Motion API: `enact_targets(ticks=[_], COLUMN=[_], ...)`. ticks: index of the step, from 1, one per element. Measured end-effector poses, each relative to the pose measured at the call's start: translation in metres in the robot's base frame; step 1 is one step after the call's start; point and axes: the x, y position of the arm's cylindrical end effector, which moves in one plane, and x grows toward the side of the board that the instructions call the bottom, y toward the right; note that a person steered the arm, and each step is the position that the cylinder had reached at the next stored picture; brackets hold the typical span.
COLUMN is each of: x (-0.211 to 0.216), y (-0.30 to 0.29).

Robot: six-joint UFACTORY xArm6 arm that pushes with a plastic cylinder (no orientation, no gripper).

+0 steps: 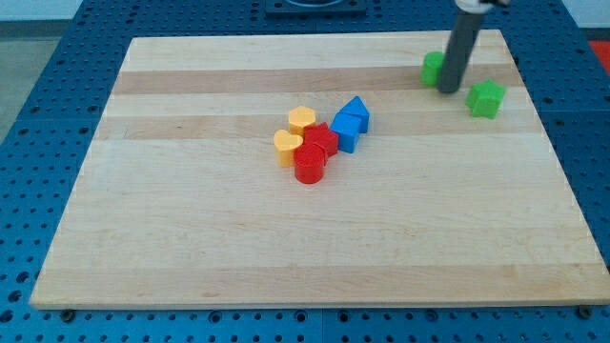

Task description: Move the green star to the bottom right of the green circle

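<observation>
The green star [485, 98] lies near the view's top right on the wooden board [191, 238]. The green circle [434, 68] sits up and to its left, partly hidden behind the dark rod. My tip [448, 90] rests on the board right against the circle's right side, between the circle and the star, a short gap left of the star.
A cluster sits mid-board: a yellow heart block, a yellow hexagon block, a red star [321, 140], a red cylinder [310, 166] and two blue blocks [355, 112] [346, 131]. The board's right edge runs close to the green star.
</observation>
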Motion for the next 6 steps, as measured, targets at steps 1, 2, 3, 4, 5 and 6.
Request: enact_targets(ticks=[1,2,3,4,5,6], x=[-0.009,0.035,0.145,0.146,0.119,0.072], y=[-0.002,-0.002,0.006,0.058,0.069,0.068])
